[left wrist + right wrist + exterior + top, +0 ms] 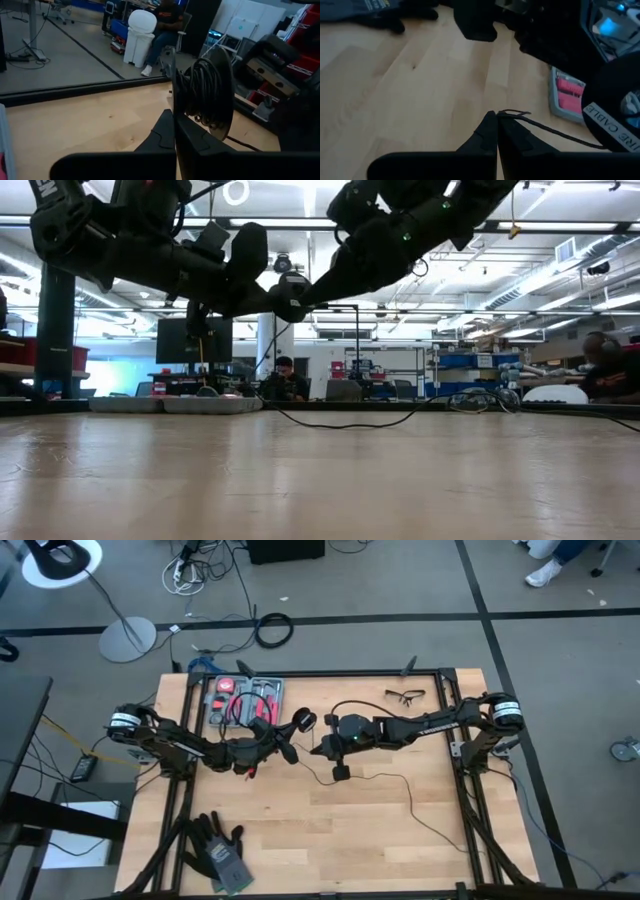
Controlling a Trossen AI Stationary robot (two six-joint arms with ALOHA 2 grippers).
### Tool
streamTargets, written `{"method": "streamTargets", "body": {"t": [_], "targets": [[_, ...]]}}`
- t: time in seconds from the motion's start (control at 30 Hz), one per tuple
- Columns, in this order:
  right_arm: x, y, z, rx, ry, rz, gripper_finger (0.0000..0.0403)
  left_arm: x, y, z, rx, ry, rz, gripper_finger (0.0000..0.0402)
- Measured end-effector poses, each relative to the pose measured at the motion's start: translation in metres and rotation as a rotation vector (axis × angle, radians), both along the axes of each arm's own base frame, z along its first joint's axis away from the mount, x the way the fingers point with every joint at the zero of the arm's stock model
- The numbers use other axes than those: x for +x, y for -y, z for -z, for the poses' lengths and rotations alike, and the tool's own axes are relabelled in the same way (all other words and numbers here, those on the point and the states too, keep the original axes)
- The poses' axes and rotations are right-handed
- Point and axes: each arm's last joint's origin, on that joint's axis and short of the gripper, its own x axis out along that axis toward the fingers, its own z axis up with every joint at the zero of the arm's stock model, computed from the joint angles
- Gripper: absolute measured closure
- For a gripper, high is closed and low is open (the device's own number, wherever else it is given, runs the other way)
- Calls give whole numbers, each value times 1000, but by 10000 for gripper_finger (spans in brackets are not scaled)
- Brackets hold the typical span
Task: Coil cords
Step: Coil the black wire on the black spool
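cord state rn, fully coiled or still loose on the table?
Partly coiled. The left gripper is shut on a spool with cord wound on it, while a loose length of the cord trails across the table.

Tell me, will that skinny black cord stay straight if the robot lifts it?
Probably not. The cord trails in loose curves over the table, so it likely flops. It looks hair-thin where the right gripper pinches it, so it is probably very light.

Both arms overhead, cord (350, 423) trailing across table (320, 480)
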Motion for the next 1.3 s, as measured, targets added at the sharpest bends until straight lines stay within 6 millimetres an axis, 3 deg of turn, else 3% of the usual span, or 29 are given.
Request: {"method": "streamTargets", "body": {"t": [0.3,0.67,1.03,1.3], "targets": [[6,2,-14,-37,4,-40,403,13,-2,-13,23,-16,-1,402],[3,6,-10,-125,-62,52,403,31,-4,-35,76,-2,95,402],[4,10,-17,-153,-12,54,403,39,-8,-17,17,-151,179,401],[-7,12,-36,-157,17,80,403,37,-7,-9,-9,-229,205,401]]}}
